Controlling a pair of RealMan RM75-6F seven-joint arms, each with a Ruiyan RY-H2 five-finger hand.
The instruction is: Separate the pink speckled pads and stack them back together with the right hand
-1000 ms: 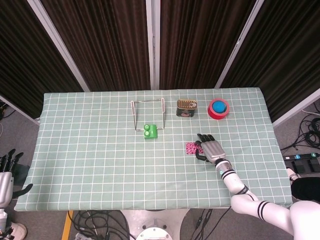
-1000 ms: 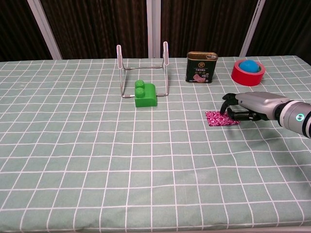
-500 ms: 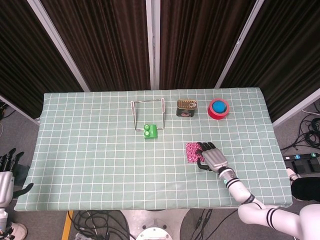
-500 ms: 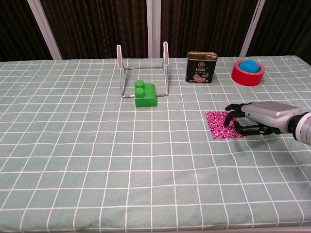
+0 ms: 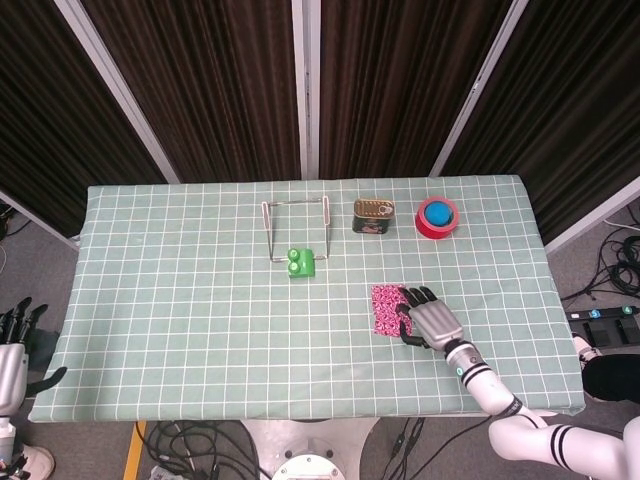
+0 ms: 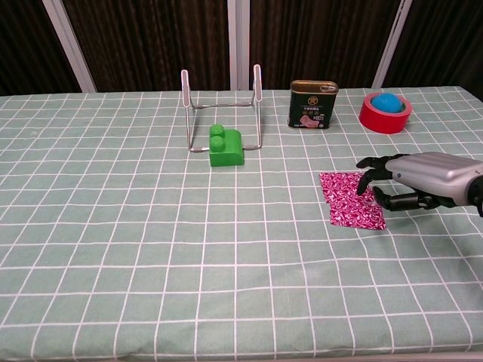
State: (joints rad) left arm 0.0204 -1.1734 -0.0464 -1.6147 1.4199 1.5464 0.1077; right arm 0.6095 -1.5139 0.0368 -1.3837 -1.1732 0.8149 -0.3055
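**Pads being slid apart, right hand on top pad**

Step in hand, as judged: separation. The pads (image 6: 351,200) are seen on the counter (image 6: 151,249) right of centre, flat, partly offset: one pad lies further away and left, the other overlaps it and sits nearer and right. Not yet fully apart; an overlap is visible in the chest view. In the head view they read as one pink patch (image 5: 386,310).

The right hand (image 6: 411,185) is held low, palm down, just right of the pads, forearm running off to the right edge. Its fingertips (image 6: 367,183) are laid on the right edge of the near pad; fingers are spread and slightly curled, nothing clamped, thumb tucked beneath. Whether real pressure is applied cannot be told.

Next move, as judged: the top pad needs dragging on until clear of the lower one. Thin flat pads, so a pinch at an edge will likely be needed; the lower pad may be dragged along.

The left hand (image 5: 12,345) is seen off the counter at far left, hanging idle, fingers apart, holding nothing.
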